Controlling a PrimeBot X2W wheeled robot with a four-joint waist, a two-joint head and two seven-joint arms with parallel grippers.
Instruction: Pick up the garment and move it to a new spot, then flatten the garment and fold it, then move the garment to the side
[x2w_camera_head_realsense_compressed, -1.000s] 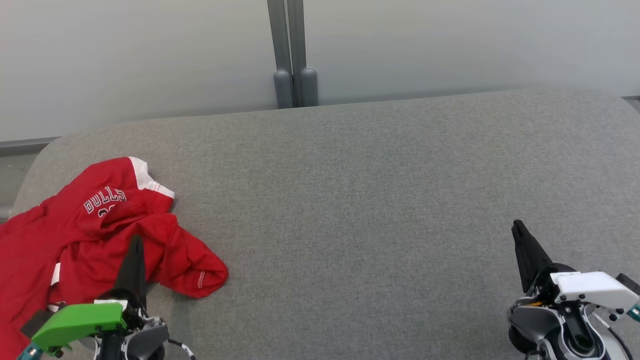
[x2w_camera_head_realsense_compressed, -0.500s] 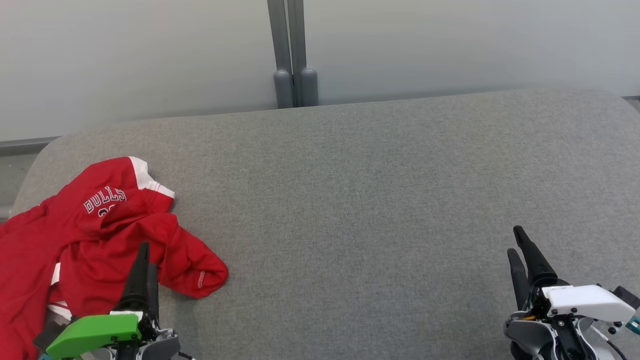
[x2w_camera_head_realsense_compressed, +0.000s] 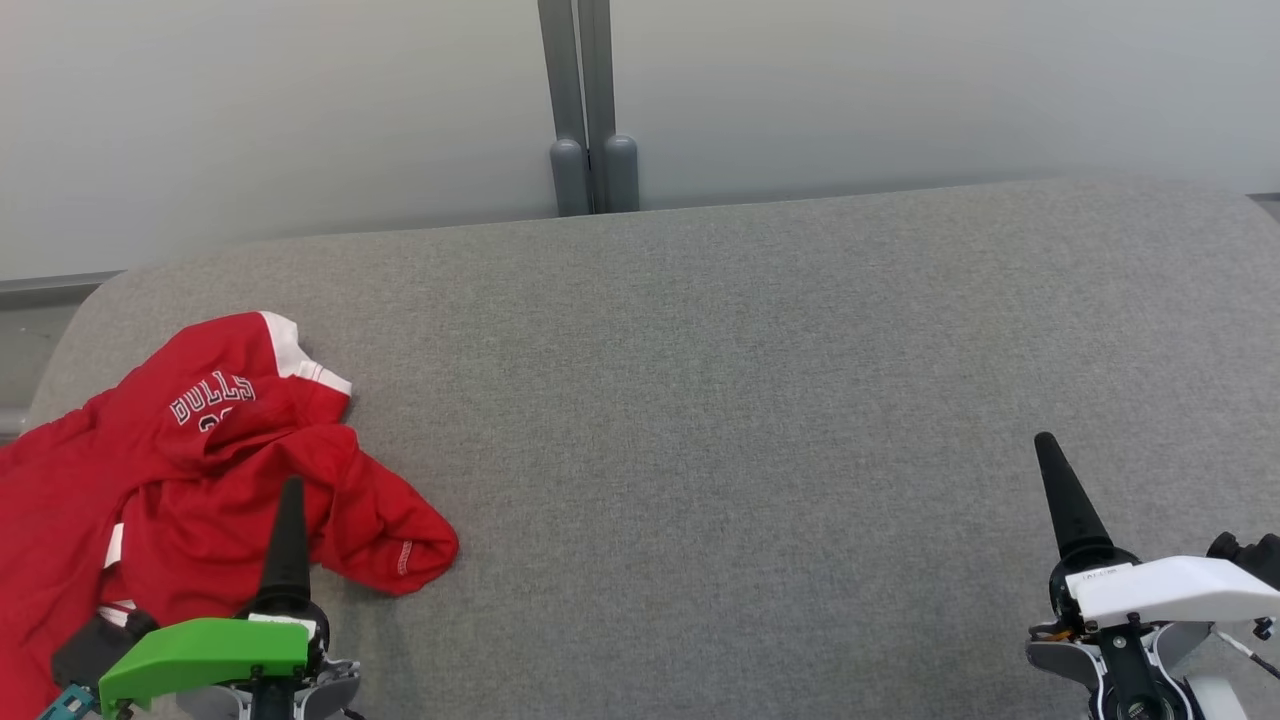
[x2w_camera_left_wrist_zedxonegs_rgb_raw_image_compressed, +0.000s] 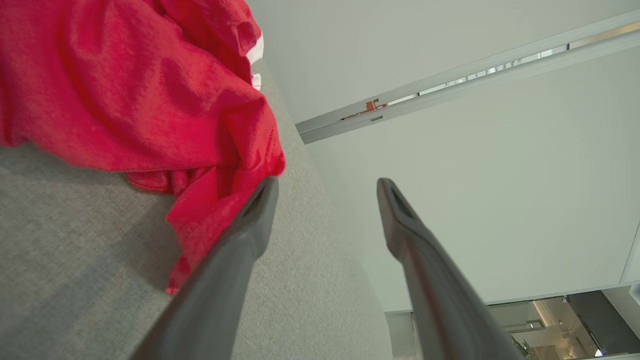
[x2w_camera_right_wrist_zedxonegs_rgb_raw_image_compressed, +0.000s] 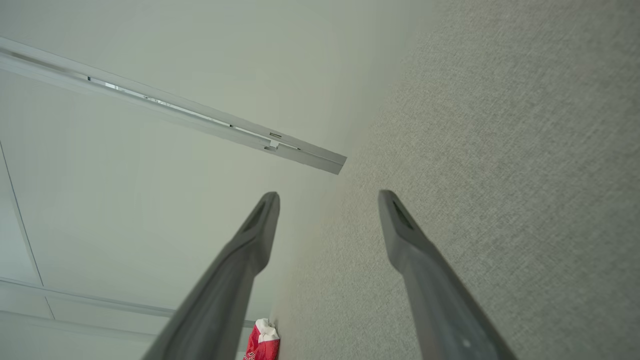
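The garment (x2w_camera_head_realsense_compressed: 200, 470) is a red jersey with white trim and lettering, lying crumpled at the left end of the grey padded surface (x2w_camera_head_realsense_compressed: 720, 400). My left gripper (x2w_camera_head_realsense_compressed: 290, 492) hovers over the garment's near right part, its dark finger pointing away from me. In the left wrist view the left gripper (x2w_camera_left_wrist_zedxonegs_rgb_raw_image_compressed: 327, 182) is open, one fingertip beside a fold of the garment (x2w_camera_left_wrist_zedxonegs_rgb_raw_image_compressed: 125, 90), nothing between the fingers. My right gripper (x2w_camera_head_realsense_compressed: 1046, 445) is at the lower right over bare fabric. The right wrist view shows the right gripper (x2w_camera_right_wrist_zedxonegs_rgb_raw_image_compressed: 328, 196) open and empty, with the garment (x2w_camera_right_wrist_zedxonegs_rgb_raw_image_compressed: 262, 342) far off.
A pale wall runs behind the surface, with a grey vertical post (x2w_camera_head_realsense_compressed: 590, 100) at the middle. The surface's rounded far-left corner (x2w_camera_head_realsense_compressed: 90, 300) lies just beyond the garment. Bare grey fabric stretches from the garment to the right gripper.
Both grippers have gone from shut to open. The left gripper has shifted slightly right and nearer to me; the right one has drifted slightly. The garment lies as before.
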